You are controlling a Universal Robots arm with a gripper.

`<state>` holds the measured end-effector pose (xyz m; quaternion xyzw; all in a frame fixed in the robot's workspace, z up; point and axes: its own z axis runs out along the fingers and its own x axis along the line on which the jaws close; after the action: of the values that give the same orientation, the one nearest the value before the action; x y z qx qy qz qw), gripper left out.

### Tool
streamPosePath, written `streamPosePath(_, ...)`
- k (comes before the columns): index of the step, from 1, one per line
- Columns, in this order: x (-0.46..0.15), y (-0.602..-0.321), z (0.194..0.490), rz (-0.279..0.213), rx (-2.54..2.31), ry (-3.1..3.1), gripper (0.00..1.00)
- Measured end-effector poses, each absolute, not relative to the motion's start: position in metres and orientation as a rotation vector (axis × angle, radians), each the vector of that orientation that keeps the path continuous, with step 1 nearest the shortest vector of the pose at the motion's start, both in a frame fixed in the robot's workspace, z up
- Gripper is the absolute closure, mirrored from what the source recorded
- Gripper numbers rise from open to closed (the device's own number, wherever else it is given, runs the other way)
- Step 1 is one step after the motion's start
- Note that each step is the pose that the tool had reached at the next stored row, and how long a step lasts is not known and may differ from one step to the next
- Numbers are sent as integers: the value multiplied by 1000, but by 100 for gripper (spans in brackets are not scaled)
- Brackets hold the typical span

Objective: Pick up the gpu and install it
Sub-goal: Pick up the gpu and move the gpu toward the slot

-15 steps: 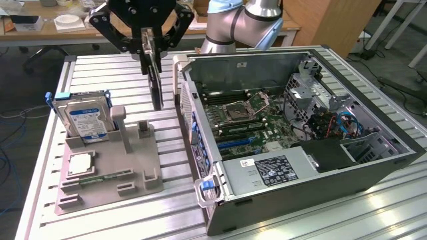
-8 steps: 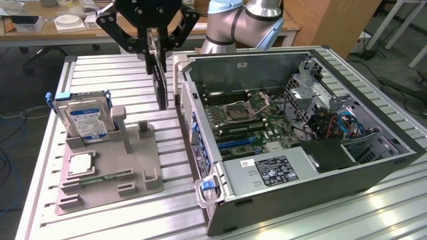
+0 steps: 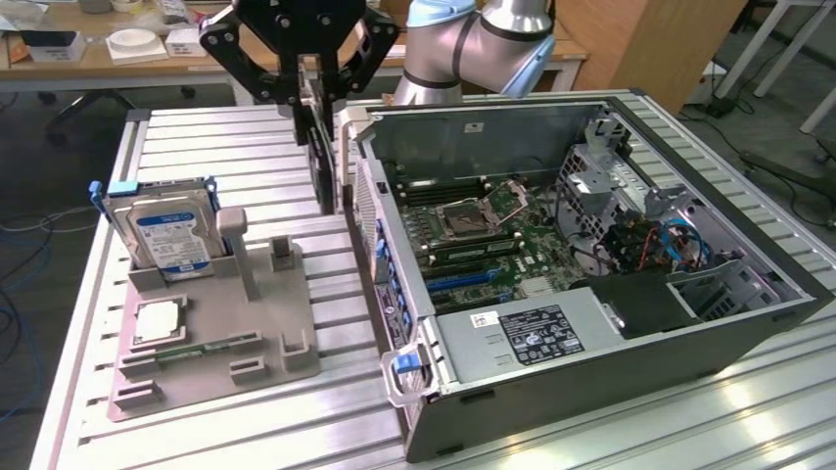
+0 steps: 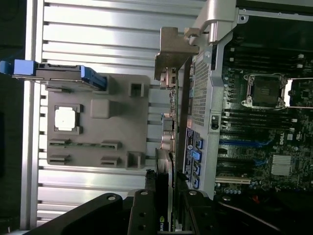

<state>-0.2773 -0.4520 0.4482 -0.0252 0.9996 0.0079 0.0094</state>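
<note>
Gripper clamped on gpu; card hangs upright, edge-on, just beside open computer case outer wall, between case and gray parts fixture.

1. gripper points straight down, black linkages splayed wide above the fingers.
2. jaws partly closed, clamped on the gpu, which hangs edge-on right below.
3. arm sits behind the gripper, joint bent.

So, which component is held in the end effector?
The gpu, hanging upright beside the case; the hard drive and processor sit in the grey holder.
</note>
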Motion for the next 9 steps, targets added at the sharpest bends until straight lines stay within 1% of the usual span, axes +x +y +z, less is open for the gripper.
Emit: streamPosePath(9,-267,-452,448,25,-85,3122,74)
